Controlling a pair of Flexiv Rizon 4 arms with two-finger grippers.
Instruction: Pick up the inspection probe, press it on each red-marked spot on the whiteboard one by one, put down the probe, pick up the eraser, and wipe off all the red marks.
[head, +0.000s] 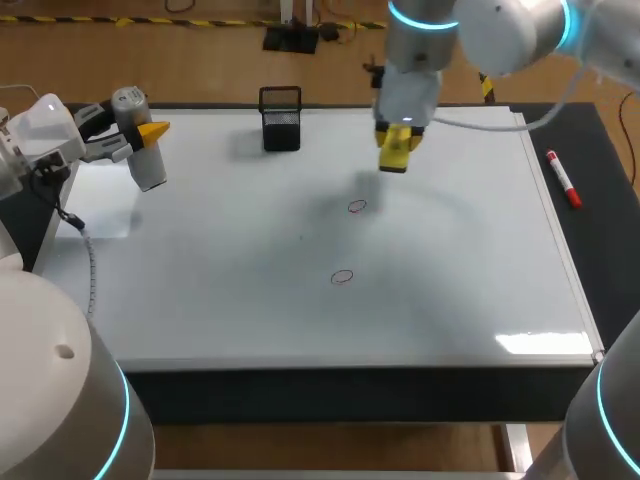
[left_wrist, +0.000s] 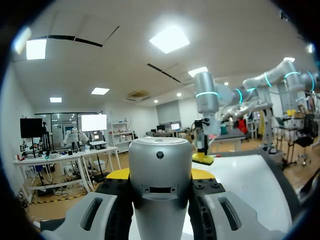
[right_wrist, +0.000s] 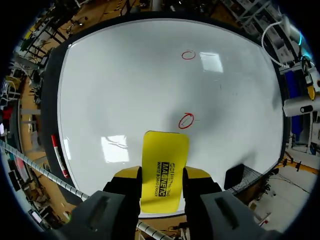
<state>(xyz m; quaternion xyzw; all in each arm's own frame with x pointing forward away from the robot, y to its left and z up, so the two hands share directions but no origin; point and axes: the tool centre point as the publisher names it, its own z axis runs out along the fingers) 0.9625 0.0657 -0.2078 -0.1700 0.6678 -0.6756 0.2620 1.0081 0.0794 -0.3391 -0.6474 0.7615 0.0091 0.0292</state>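
Right end effector (right_wrist: 161, 176) pinches eraser (right_wrist: 165, 150), left end effector (left_wrist: 160, 175) clamps probe (left_wrist: 160, 160) (not set down); a tilted eraser could skip red marks (right_wrist: 186, 121).

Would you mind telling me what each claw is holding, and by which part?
Right claw grips the yellow eraser by its rear sides; left claw holds the grey probe around its body.

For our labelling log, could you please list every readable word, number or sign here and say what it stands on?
On the eraser in the right gripper: black print, including "MAGNETIC" and "WHITE BOARD ERASER".
On the whiteboard: only red circles, no writing.
On the probe and the marker: no legible print.
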